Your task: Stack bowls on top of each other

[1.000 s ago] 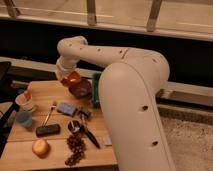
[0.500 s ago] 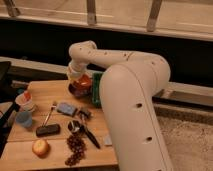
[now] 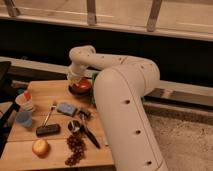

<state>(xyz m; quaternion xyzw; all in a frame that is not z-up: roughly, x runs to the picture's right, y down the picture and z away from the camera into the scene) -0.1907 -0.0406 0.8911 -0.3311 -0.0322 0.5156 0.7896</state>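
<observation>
At table's far edge, claw (image 3: pixel 76 80) over one orange-red bowl (image 3: pixel 81 87)

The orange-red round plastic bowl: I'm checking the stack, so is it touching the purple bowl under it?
Touching. The camera view shows the orange-red round plastic bowl sitting in the dark purple bowl, no gap visible. The hand hangs just above them.

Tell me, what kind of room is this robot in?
Probably a kitchen or lab test corner: a wooden table holds cups, grapes and utensils. The gripper is over the orange-red bowl at the table's far edge.
</observation>
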